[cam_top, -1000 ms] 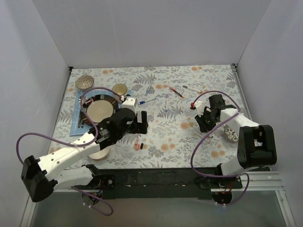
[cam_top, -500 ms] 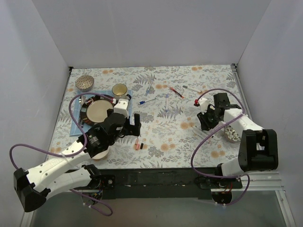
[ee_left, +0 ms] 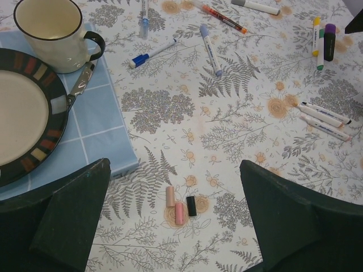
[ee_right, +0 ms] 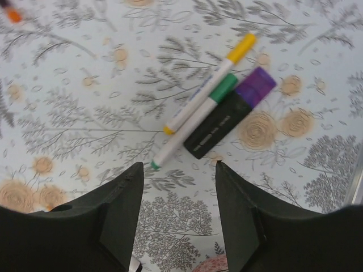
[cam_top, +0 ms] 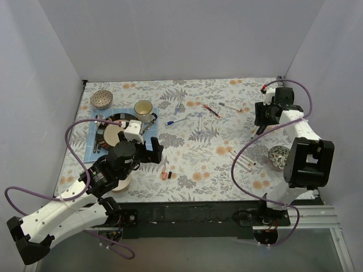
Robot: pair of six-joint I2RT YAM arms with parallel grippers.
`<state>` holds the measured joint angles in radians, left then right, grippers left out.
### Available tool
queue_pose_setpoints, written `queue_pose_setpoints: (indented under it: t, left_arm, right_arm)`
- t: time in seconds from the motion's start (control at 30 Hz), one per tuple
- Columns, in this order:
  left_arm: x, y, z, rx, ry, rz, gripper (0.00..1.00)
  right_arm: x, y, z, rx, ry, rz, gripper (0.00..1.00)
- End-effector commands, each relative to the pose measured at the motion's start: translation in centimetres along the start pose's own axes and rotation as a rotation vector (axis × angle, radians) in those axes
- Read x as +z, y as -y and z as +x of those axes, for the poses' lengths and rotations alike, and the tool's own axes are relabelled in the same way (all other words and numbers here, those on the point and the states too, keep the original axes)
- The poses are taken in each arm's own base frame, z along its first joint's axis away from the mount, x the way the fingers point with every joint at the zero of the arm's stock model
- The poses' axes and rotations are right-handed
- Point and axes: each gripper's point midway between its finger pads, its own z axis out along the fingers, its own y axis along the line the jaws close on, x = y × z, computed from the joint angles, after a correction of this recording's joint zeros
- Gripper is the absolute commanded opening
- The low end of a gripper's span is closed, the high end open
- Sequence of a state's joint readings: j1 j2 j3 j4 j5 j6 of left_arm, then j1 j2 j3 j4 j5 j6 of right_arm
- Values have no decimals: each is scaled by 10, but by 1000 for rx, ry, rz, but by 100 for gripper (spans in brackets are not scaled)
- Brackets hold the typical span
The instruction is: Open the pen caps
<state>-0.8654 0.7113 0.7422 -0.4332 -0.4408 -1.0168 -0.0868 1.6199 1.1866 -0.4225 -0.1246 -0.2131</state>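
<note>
Three loose pen caps, beige (ee_left: 170,196), pink (ee_left: 179,212) and black (ee_left: 191,205), lie together on the floral cloth; they also show in the top view (cam_top: 165,173). My left gripper (ee_left: 181,229) is open and empty, hovering above and just near of them. Capped pens lie further out: blue (ee_left: 152,53), lavender (ee_left: 210,49), orange (ee_left: 222,16). My right gripper (ee_right: 178,221) is open and empty above the cloth, just near of a yellow-capped pen (ee_right: 207,82), a green-capped pen (ee_right: 195,122) and a black marker with a purple cap (ee_right: 229,113).
A plate (cam_top: 113,133) on a blue mat, a mug (cam_top: 143,107) and a patterned bowl (cam_top: 101,99) stand at the left. A small patterned bowl (cam_top: 278,156) sits at the right by three more pens (cam_top: 244,160). Cutlery (ee_left: 82,79) lies beside the plate.
My left arm has risen a little and shifted slightly left. My right arm has swung to the far right, over the yellow, green and purple pens.
</note>
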Motion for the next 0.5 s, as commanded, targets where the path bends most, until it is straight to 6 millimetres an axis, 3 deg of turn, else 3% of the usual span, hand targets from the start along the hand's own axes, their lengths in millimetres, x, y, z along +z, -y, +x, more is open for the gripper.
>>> queue_pose_setpoints:
  t: [0.0,0.1,0.47]
  left_arm:
    - [-2,-3,-4,5,28,13,98]
    - [-3,-3,-7,-1,37,30,98]
    - [0,-5,-7,-8,33,41,98]
  right_arm:
    - [4,43,-5,208,-32,186,61]
    - [13,54,-1,231,-73,215,65]
    - [50,62,20,286,-185,180,64]
